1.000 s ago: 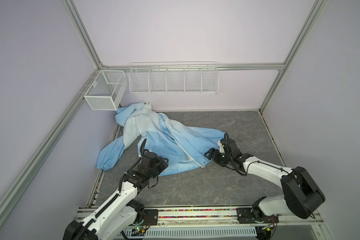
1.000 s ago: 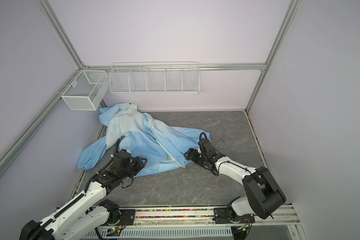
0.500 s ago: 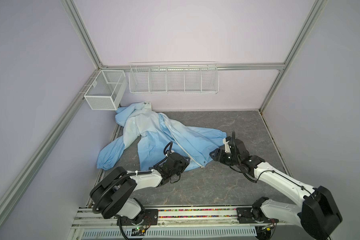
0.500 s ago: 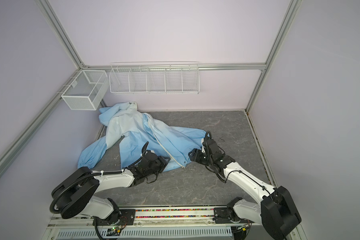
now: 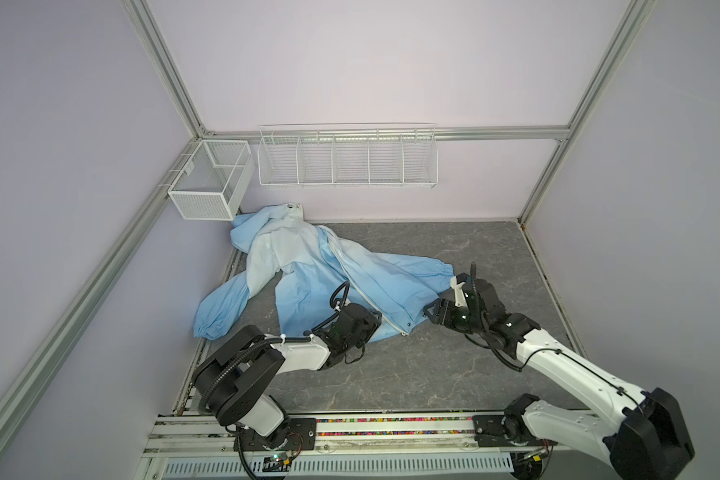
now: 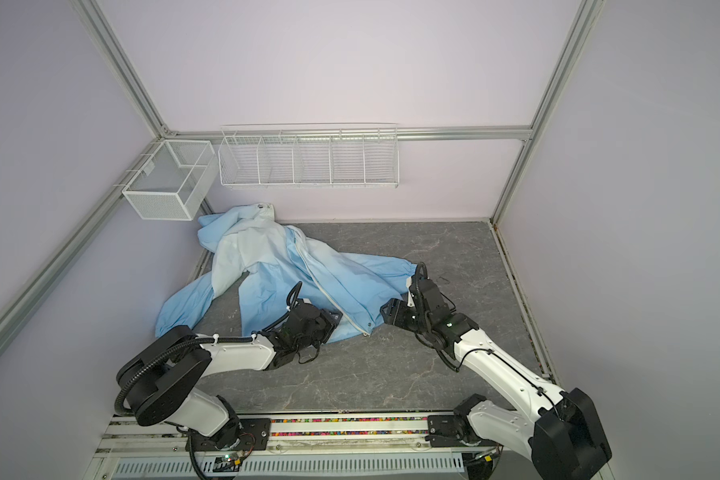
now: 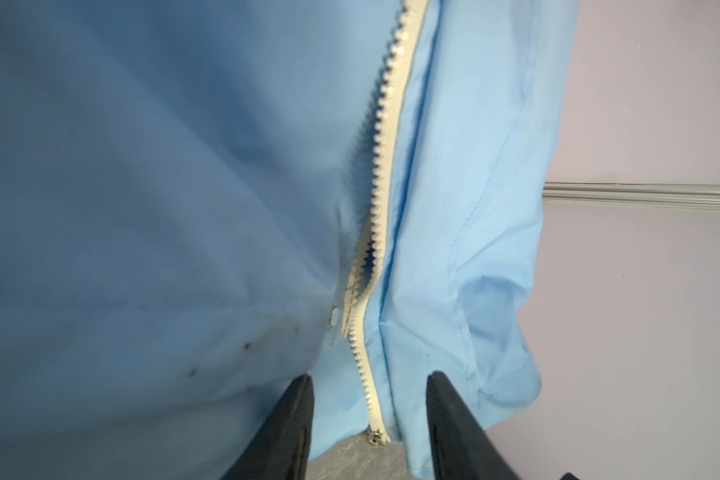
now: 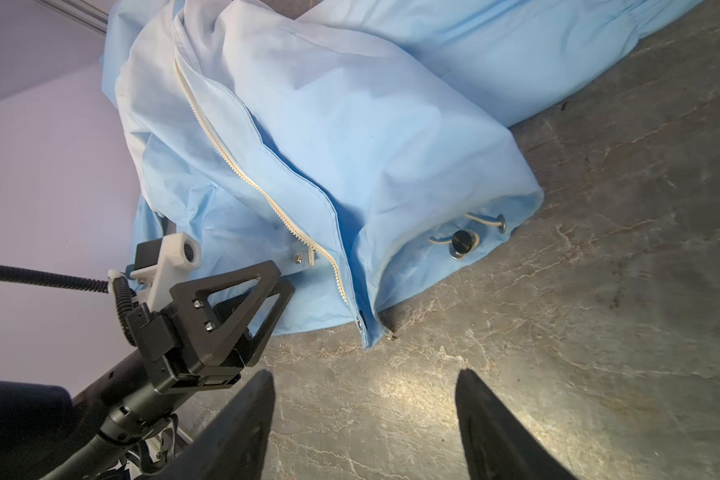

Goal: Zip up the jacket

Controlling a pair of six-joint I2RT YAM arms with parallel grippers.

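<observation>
fingers (image 7: 292, 428) flank cream zipper (image 7: 385, 158) on light-blue jacket (image 7: 142, 166)

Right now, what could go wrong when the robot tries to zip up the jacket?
1. The left pincer stands open astride the zipper near the hem. Loose cloth of the jacket lies close, so it might pinch cloth instead of the slider.
2. The right pincer is open above the table, holding nothing. With the hem free, the whole jacket may slide along.
3. The zipper bends over wrinkles, so the slider might jam.
</observation>
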